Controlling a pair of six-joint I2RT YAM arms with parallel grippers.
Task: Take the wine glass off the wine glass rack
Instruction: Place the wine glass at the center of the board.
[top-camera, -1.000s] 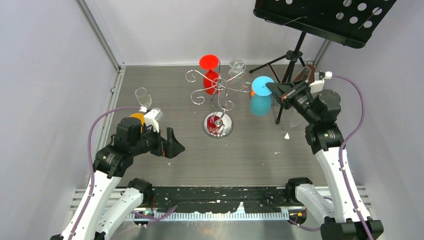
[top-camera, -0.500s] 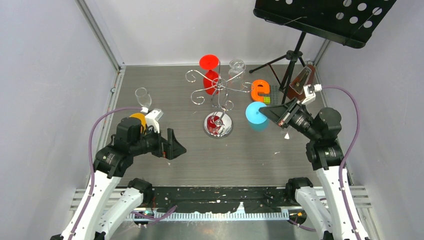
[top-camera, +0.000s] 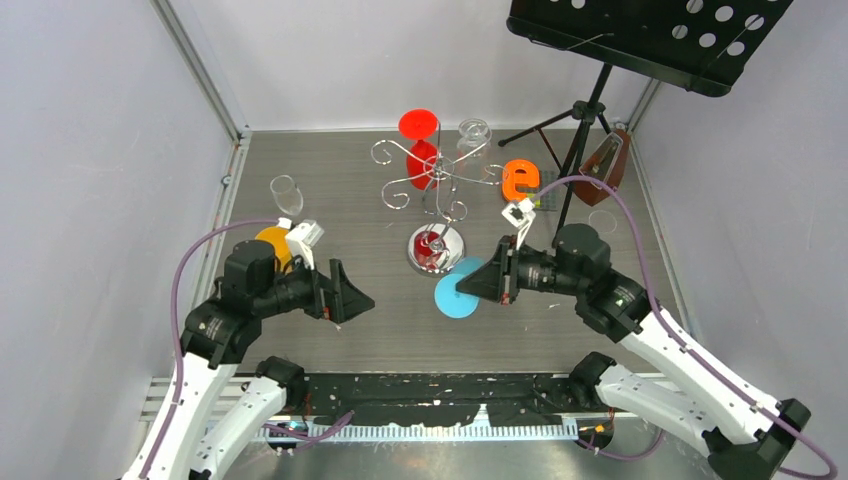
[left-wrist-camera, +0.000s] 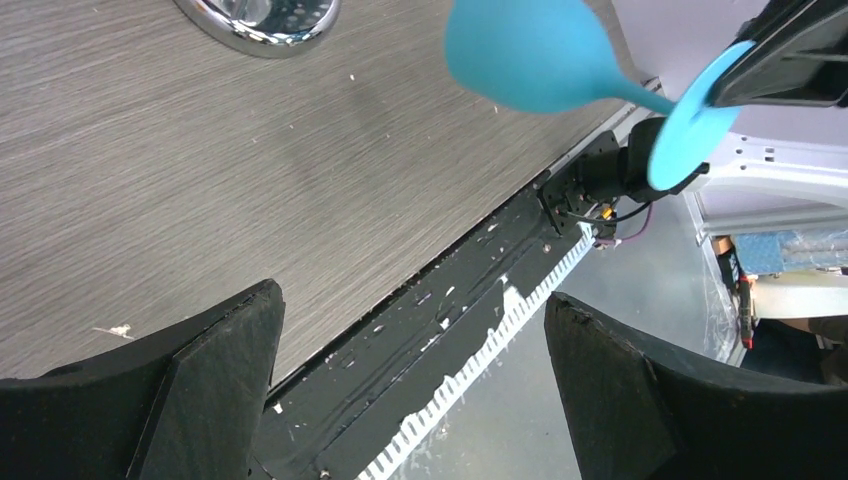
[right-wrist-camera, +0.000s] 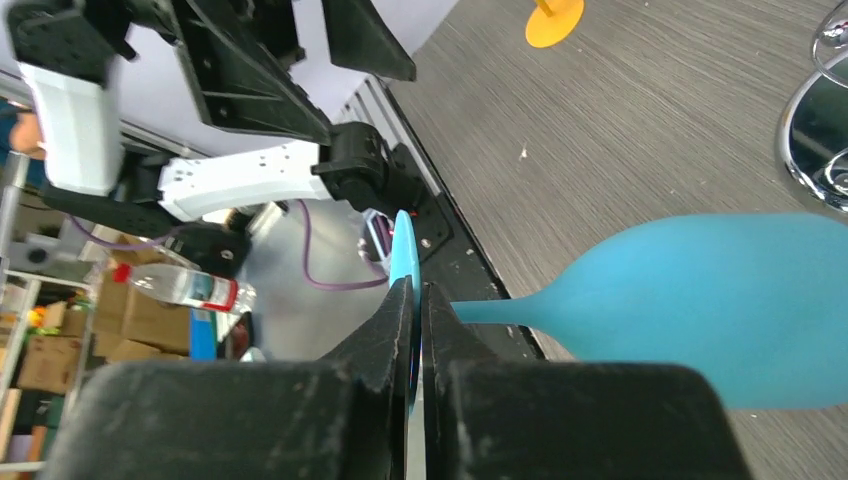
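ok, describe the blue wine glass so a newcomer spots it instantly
Find the chrome wine glass rack mid-table; nearer than its mirrored base, the right gripper pinches the blue wine glass by its foot. It is the only blue one, held upside down but off the rack, unlike the red glass and clear glass on it.

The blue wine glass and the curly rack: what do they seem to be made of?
Blue wine glass: probably plastic, since it looks opaque, evenly coloured and matte, with no sparkle. Rack: seemingly chrome-plated metal wire, bright and shiny, its round base mirroring red.
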